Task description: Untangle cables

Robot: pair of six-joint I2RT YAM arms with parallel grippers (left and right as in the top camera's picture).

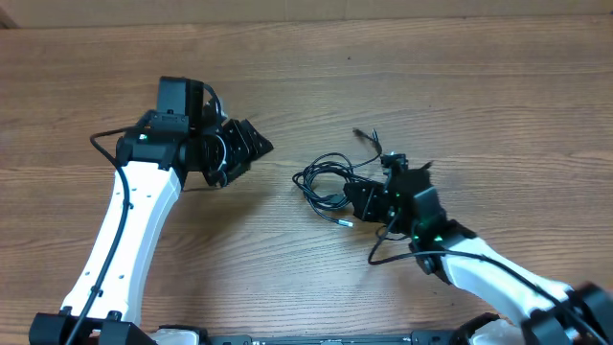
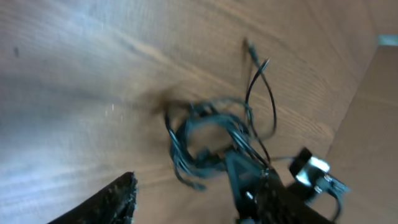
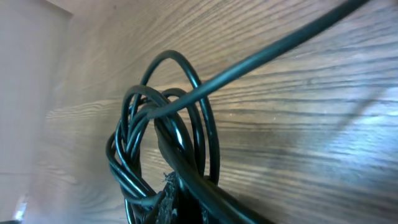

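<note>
While our right jaws pinch the cables (image 1: 326,182) above the surface (image 1: 287,57), our left jaws sit spread. They hover well apart from the tangle.

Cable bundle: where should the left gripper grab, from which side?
Likely the bundle by its leftmost outer loop, coming from the left gripper side: that loop bulges clear of the knot, away from the right gripper shut on the opposite end.
</note>
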